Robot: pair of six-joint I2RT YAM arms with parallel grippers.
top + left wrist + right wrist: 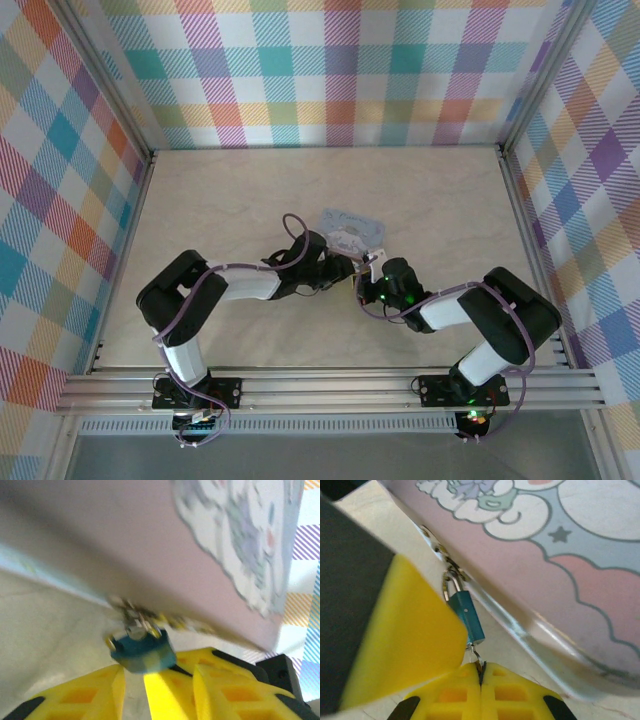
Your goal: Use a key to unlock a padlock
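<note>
This is a robotics lab test cell, built for recording manipulation. Two robot arms, the left arm (225, 290) and the right arm (490, 310), are bolted side by side to a slotted aluminium rail (330, 385) at the near edge of a pale, marbled tabletop (440, 200). Aluminium posts (104, 80) frame the cell. The three walls are plaid panels (340, 70) in bright colours, a staged backdrop. Purple cables (175, 325) run exposed along the arms, and green status lights (395, 297) glow on the right wrist. The right gripper (481, 667) has yellow, lattice-moulded plastic fingers.
</note>
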